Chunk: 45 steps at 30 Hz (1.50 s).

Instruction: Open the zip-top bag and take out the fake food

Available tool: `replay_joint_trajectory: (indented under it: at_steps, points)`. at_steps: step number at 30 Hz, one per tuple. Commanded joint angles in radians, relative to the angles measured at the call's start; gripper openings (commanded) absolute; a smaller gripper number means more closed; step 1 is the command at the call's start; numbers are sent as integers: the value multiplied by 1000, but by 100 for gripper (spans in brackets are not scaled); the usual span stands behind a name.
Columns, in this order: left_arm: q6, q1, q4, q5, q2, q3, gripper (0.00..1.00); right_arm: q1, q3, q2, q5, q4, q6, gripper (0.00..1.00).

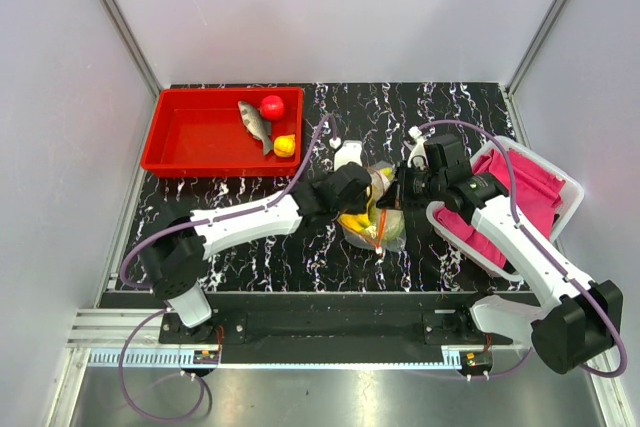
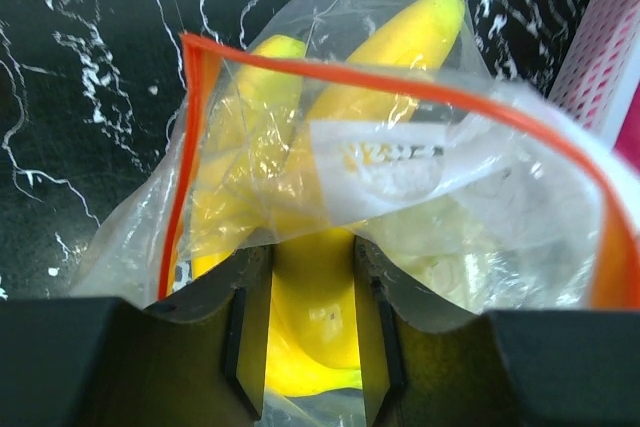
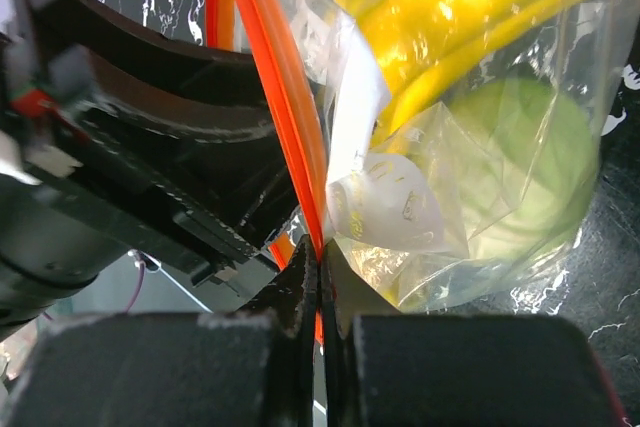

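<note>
The zip-top bag [image 1: 388, 235] lies mid-table, its mouth held open between both grippers. My left gripper [image 1: 372, 197] reaches into the mouth. In the left wrist view it [image 2: 312, 257] is shut on the yellow banana bunch [image 2: 400, 47], under the bag's clear plastic [image 2: 480, 197]. My right gripper [image 1: 398, 190] pinches the bag's rim. In the right wrist view it [image 3: 320, 252] is shut on the orange-red zip strip [image 3: 285, 117]. The bananas [image 3: 470, 7] and a green piece [image 3: 530, 157] show inside the bag. A grey fish [image 1: 255, 122], a red fruit [image 1: 272, 106] and a yellow-orange fruit [image 1: 285, 146] lie in the red tray [image 1: 190, 137].
A white bin [image 1: 575, 192] of pink cloth [image 1: 530, 187] stands at the right, under my right arm. The small white piece just behind the bag, near the tray's right end, is my left arm's wrist camera mount. White walls enclose the table on three sides.
</note>
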Motion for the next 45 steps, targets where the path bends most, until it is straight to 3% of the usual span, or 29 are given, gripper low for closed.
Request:
replay_joint_trajectory:
  at_steps: [1,9,17,25,37,45]
  points:
    - [-51,-4,20,-106,7,102,0,-4,27,-31,-33,-7,-16,0]
    - [-54,-4,-75,-110,30,210,0,-4,-22,-58,25,-64,-59,0]
    - [124,-3,-100,-183,-51,106,0,-4,3,-112,186,-140,-88,0]
    - [202,6,-83,-281,-103,107,0,-4,-8,-106,157,-128,-67,0]
    - [-92,107,7,180,-103,95,0,-4,-14,-22,122,-59,-59,0]
    - [-82,196,84,514,-138,-6,0,-4,-17,3,197,-38,-78,0]
